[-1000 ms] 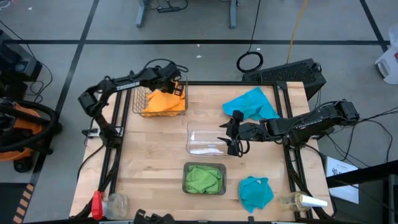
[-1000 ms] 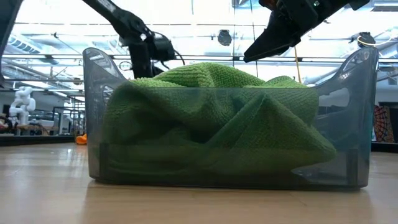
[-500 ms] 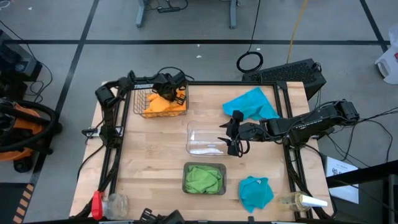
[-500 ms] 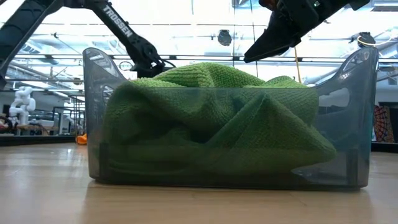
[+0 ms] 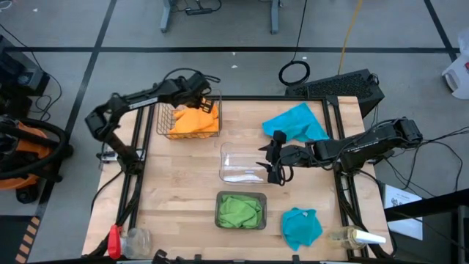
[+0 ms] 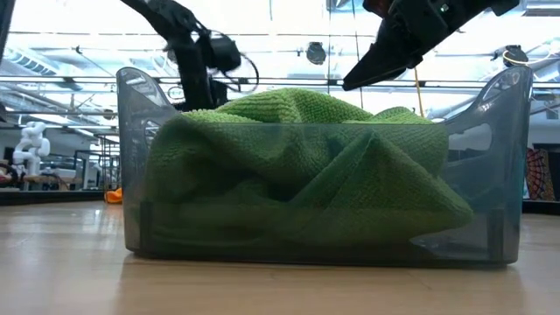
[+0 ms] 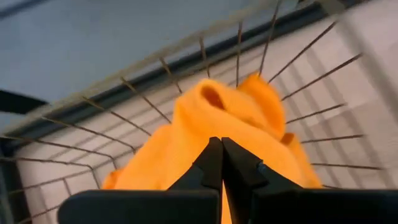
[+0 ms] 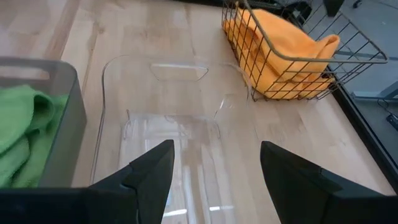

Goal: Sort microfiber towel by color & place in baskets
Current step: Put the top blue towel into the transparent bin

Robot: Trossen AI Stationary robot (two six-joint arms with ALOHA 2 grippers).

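Note:
Two orange-yellow towels [image 5: 192, 120] lie heaped in the brown wire basket [image 5: 163, 121] at the table's far left. My left gripper [image 5: 209, 103] is shut and hovers over the basket's far right corner, just above the heap's raised fold [image 7: 214, 99]. My right gripper [image 5: 266, 165] is open over the right end of the clear tray [image 5: 238, 163], which holds nothing. Green towels [image 5: 239, 210] fill the grey tray [image 5: 218, 220] near the front edge. One teal-blue towel [image 5: 294, 122] lies flat at the far right, and another [image 5: 300, 226] sits at the near right. My left gripper [image 7: 221, 144] points down at the orange-yellow towels' raised fold with its fingers together. Whether the tips touch the cloth, I cannot tell.
A clear item with a red cap [image 5: 124, 240] lies at the near left corner and a bottle [image 5: 357, 236] at the near right. A black keyboard-like object [image 5: 343, 86] sits beyond the far right edge. Bare wood [image 5: 176, 183] lies left of the trays.
My left gripper dipped down toward the orange-yellow towels in the wire basket while its arm folded in, then rose again to about where it was a second ago. The towels stay heaped in the basket.

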